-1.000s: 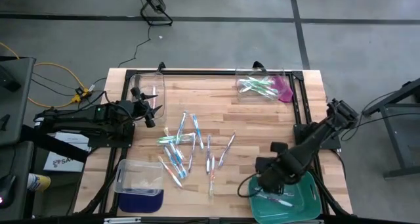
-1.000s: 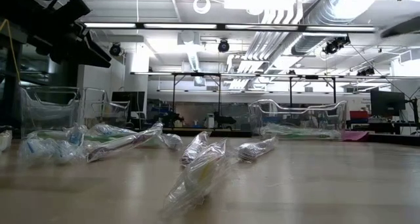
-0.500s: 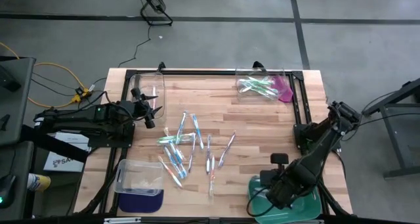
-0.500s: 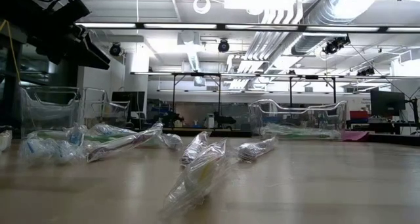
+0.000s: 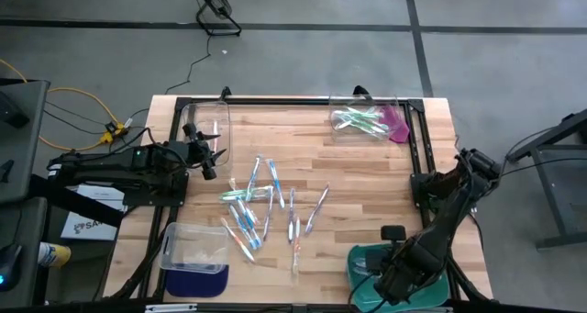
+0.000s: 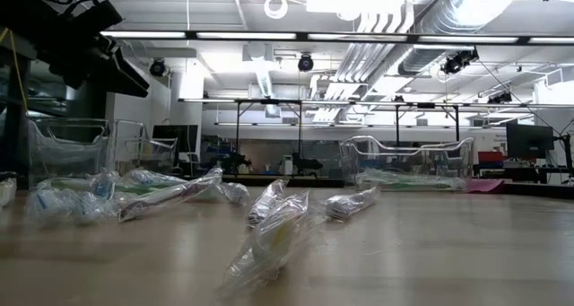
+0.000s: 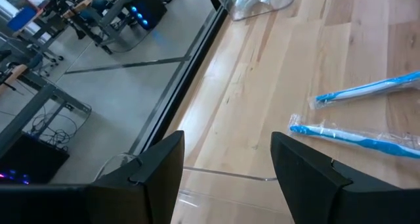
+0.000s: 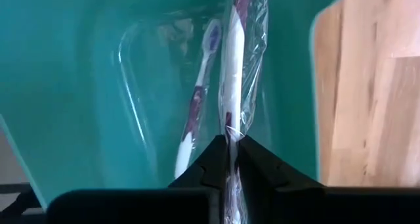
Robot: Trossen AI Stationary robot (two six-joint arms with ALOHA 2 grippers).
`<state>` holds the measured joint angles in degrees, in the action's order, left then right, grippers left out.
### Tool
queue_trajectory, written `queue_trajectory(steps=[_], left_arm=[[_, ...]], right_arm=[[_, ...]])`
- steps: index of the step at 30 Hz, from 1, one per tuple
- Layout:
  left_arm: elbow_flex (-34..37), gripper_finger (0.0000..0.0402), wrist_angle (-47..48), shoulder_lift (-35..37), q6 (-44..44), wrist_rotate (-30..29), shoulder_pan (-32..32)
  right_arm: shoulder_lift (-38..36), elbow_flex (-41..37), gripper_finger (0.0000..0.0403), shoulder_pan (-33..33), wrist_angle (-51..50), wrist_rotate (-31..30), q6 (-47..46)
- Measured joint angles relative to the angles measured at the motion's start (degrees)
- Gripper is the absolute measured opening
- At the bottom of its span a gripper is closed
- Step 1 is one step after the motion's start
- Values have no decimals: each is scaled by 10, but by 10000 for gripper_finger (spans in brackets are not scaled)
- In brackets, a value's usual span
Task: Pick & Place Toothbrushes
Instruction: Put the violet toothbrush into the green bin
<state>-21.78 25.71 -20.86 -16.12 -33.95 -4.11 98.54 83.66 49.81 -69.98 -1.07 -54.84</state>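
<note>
- wooden table (image 5: 367,166): no readable writing on anything on it
- green tray (image 5: 367,262) at near right corner; right gripper (image 5: 390,281) low over it, arm bent down from the right edge
- right fingers (image 8: 203,175) pinched on a wrapped white-purple toothbrush (image 8: 233,73), long axis running straight out from the fingertips over the tray; a second one (image 8: 197,102) lies beside it
- loose toothbrushes (image 5: 266,207) scattered mid-table, mostly lengthwise front-to-back
- left gripper (image 5: 209,159) waits at left edge, fingers (image 7: 305,171) apart, holding nothing

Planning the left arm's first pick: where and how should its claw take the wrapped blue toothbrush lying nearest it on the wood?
Probably mid-handle, from straight above. The blue toothbrush lies flat in its clear wrapper with bare table on both sides, so the left claw, open, can straddle it crosswise. The brush-head end is thinner, and the loose wrapper there may slip.
</note>
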Motion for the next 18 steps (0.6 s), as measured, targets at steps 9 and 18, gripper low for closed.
queue_trajectory(steps=[9,18], left_arm=[[0,221,0,0,1,5,0],[0,221,0,0,1,6,0]], right_arm=[[4,0,76,0,3,-21,-47],[4,0,115,-5,3,-27,-93]])
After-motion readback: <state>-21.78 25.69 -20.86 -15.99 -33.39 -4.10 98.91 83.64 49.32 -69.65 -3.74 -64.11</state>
